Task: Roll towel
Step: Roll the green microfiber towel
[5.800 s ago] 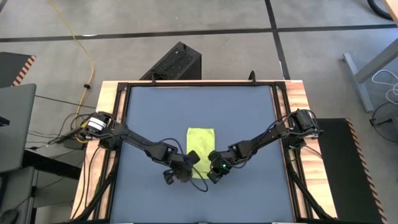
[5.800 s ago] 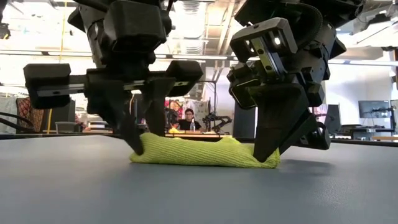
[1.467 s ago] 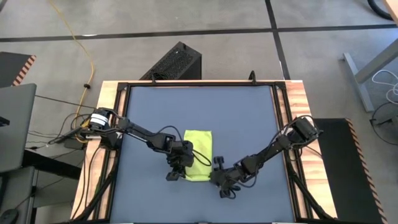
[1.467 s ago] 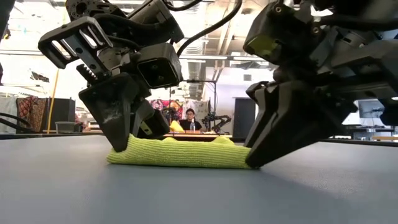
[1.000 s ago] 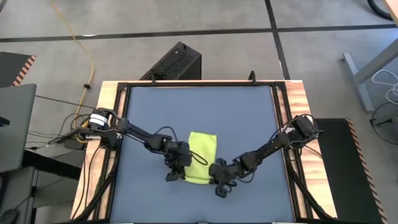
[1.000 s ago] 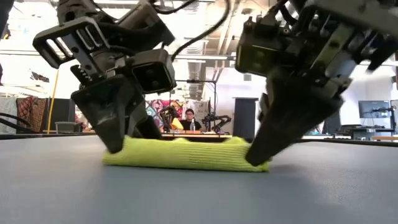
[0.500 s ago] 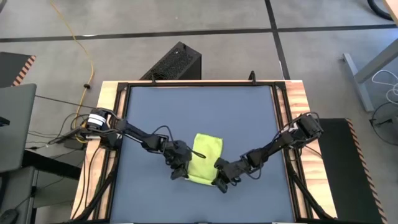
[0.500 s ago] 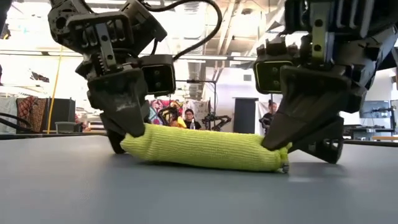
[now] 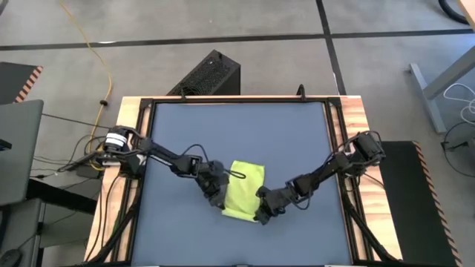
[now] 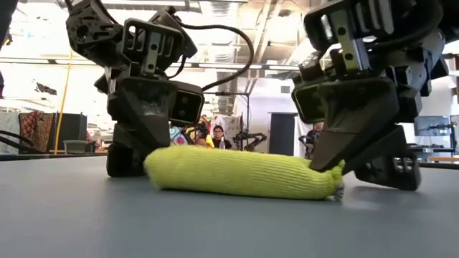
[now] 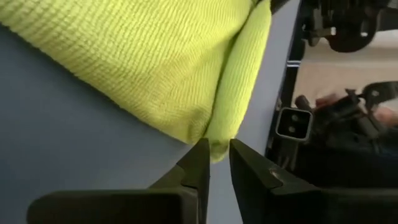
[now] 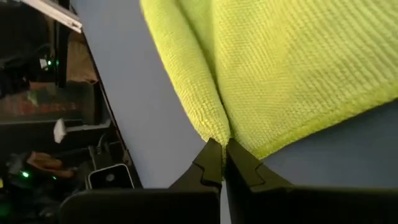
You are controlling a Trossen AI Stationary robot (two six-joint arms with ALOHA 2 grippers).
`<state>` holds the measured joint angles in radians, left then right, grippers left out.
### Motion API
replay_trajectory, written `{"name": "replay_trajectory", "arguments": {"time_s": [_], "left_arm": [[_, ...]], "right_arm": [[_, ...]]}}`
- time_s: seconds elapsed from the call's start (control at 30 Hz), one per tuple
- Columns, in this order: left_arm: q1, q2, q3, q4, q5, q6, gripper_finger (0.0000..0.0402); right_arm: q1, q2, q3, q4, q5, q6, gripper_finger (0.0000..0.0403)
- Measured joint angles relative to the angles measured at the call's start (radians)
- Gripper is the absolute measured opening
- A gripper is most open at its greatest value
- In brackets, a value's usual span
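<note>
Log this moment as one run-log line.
towel: lime, near edge rolled into tube | left gripper: opening at the roll's end | right gripper: pinching the other end | table: roll lies on it, unfinished

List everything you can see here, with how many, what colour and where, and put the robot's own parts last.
towel: one, lime, near the middle of the table, its near edge rolled into a thick tube between the two grippers.
table: one, dark blue-grey top with a black frame and wooden side rails.
black box: one, on the floor beyond the table's far edge.
yellow cable: one, trailing across the floor at the far left.
person: one, seated far back in the room, seen in the low view.
left gripper: one, dark, opening at the towel's left end.
right gripper: one, dark, pinching the towel's right end.
</note>
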<state>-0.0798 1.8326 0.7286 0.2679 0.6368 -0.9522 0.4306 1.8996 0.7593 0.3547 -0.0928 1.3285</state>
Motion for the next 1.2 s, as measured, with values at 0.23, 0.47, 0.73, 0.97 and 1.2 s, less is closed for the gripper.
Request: {"name": "replay_trajectory", "arguments": {"time_s": [0.23, 0.47, 0.73, 0.97, 1.2], "left_arm": [[0.033, -0.002, 0.023, -0.021, 0.111, 0.031, 0.0054], [0.037, -0.084, 0.049, -0.036, -0.139, 0.169, 0.0054], [-0.103, -0.161, 0.054, 0.213, -0.367, 0.659, 0.0055], [-0.091, -0.158, 0.053, 0.218, -0.365, 0.821, 0.0076], [-0.122, -0.144, 0.055, 0.032, -0.263, 1.051, 0.0146]], "right_arm": [[-0.025, 0.000, 0.001, -0.010, -0.013, 0.022, 0.0021], [-0.028, -0.001, 0.001, -0.033, 0.000, 0.061, 0.0021], [-0.034, -0.001, 0.004, -0.037, 0.010, 0.064, 0.0021], [-0.043, -0.001, 0.006, -0.038, 0.011, 0.063, 0.0022], [-0.059, 0.000, 0.006, -0.035, 0.011, 0.059, 0.0023]]}}
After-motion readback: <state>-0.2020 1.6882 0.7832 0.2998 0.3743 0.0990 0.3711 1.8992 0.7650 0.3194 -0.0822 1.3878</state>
